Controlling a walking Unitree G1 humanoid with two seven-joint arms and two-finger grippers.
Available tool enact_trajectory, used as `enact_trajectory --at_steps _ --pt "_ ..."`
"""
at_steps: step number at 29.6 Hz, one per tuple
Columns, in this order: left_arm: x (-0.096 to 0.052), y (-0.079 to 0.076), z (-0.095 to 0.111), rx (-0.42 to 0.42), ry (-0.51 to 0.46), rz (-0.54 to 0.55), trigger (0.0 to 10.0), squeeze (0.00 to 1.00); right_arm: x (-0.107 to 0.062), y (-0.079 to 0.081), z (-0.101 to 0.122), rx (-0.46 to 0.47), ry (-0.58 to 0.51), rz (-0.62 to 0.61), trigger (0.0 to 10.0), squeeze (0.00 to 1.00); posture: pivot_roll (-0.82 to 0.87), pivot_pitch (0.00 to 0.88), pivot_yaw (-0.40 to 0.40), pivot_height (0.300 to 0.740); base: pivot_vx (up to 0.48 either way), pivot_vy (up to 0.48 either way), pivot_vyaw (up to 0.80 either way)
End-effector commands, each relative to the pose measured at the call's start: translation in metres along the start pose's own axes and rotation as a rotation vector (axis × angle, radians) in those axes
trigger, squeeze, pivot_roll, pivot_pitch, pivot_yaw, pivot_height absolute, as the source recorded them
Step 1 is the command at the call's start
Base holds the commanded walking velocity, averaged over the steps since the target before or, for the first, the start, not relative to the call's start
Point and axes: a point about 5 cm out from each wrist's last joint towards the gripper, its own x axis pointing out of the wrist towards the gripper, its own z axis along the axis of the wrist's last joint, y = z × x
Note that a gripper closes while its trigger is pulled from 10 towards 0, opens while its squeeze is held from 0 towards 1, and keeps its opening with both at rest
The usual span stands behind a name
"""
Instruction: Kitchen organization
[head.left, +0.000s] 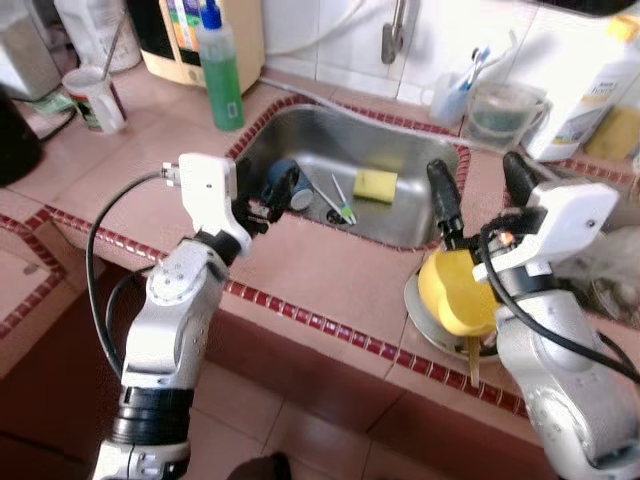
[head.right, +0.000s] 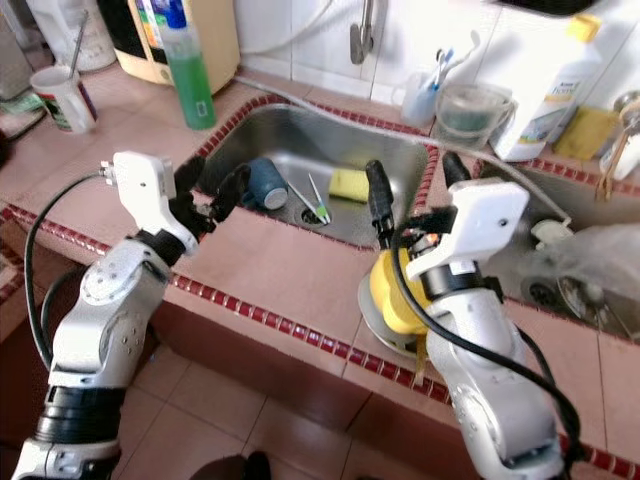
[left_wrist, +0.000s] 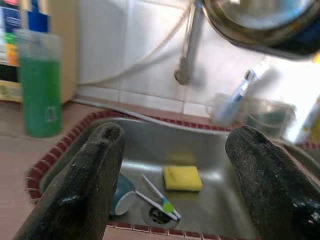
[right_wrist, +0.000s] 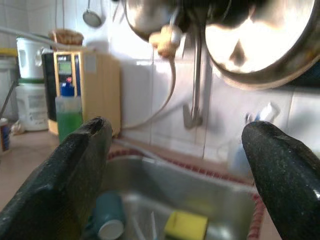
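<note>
Blue cup (head.left: 283, 184) lies tipped in the sink (head.left: 300, 130); my left claw (head.left: 262, 200), open, should straddle its rim squarely.

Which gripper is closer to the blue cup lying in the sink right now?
Left. The left gripper hovers at the sink's near-left rim, just beside the blue cup. The right gripper is across at the sink's right edge, above the yellow object on the counter.
</note>
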Motion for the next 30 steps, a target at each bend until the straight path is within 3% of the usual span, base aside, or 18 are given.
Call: enact_trajectory --at_steps 1,13,30 --pt "-0.001 -0.002 0.004 0.001 -0.012 0.007 10.0 0.00 0.003 -0.003 0.000 -0.028 -0.015 -0.018 10.0 0.00 0.07 0.026 -0.016 0.740 0.000 0.000 0.00" --pt "0.004 0.005 0.013 0.009 -0.034 0.030 10.0 0.00 0.009 -0.005 -0.007 -0.063 -0.015 -0.022 10.0 0.00 0.08 0.014 -0.026 0.740 0.000 0.000 0.00" --pt "0.008 0.003 0.021 -0.008 -0.066 0.027 10.0 0.00 0.011 -0.004 -0.010 -0.072 -0.022 -0.033 10.0 0.00 0.09 0.023 -0.010 0.740 0.000 0.292 0.00"
